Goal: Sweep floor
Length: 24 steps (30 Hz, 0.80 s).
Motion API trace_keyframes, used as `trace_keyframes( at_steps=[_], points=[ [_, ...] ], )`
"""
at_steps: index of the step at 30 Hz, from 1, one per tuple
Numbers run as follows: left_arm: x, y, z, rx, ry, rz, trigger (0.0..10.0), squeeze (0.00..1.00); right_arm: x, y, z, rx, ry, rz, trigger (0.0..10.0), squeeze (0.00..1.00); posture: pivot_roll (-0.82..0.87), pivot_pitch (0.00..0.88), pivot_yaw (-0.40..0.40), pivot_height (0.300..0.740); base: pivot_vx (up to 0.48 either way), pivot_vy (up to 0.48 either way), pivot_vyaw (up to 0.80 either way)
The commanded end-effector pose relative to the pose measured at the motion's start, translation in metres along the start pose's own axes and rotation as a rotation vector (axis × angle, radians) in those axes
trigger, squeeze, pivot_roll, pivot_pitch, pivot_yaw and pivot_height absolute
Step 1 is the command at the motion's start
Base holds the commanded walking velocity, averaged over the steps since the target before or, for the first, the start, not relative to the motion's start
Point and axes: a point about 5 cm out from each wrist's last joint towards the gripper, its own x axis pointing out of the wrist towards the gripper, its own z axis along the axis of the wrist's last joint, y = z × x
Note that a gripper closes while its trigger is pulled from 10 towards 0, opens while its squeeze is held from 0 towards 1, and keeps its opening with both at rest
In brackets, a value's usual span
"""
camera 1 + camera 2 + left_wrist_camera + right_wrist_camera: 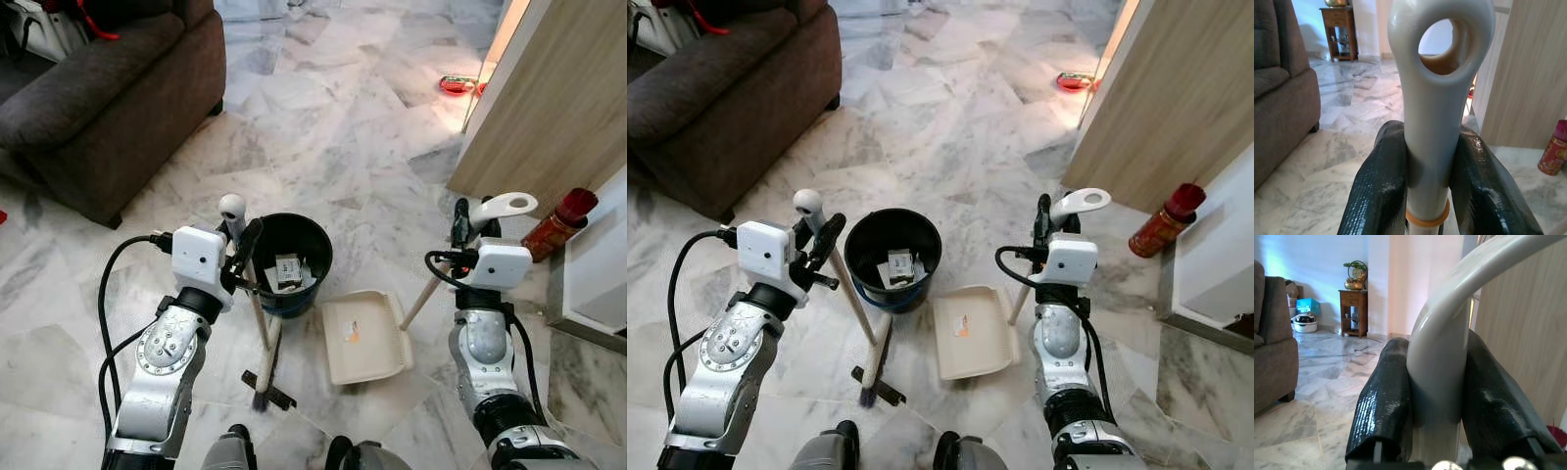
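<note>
My left gripper (245, 240) is shut on the grey top of the broom handle (1435, 112), which has a hanging hole at its end. The broom (257, 313) leans down to its dark brush head (265, 390) on the marble floor, just in front of a black bucket (318, 257). Inside the bucket lies some trash (287, 271). My right gripper (460, 223) is shut on the pale curved handle (1442, 347) of the long-handled dustpan. Its cream pan (364, 338) lies flat on the floor, right of the broom head and beside the bucket.
A dark brown sofa (108, 88) stands at the far left. A wooden panel (558, 98) rises on the right, with a red tub at its foot. A red object (456, 85) lies further back. Open marble floor (333, 117) stretches beyond the bucket.
</note>
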Motion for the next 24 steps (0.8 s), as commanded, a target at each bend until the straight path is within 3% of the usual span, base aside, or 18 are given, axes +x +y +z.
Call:
trace_keyframes(
  at_steps=[1, 19, 24],
  points=[
    [0.0016, -0.0016, 0.0059, 0.025, -0.042, -0.004, 10.0, 0.00, 0.0041, -0.0041, 0.0070, 0.015, -0.039, -0.024, 10.0, 0.00, 0.26, 0.139, -0.078, 0.740, 0.000, 0.000, 0.00],
    [0.0016, -0.0032, 0.0043, 0.013, -0.050, 0.013, 10.0, 0.00, 0.0054, -0.0066, 0.0035, 0.021, -0.002, -0.019, 10.0, 0.00, 0.26, 0.150, -0.087, 0.740, 0.000, 0.000, 0.00],
    [0.0021, -0.0028, 0.0041, 0.013, -0.047, 0.020, 10.0, 0.00, 0.0057, -0.0078, 0.0035, 0.022, 0.001, -0.024, 10.0, 0.00, 0.26, 0.155, -0.086, 0.740, 0.000, 0.390, 0.00]
  ],
)
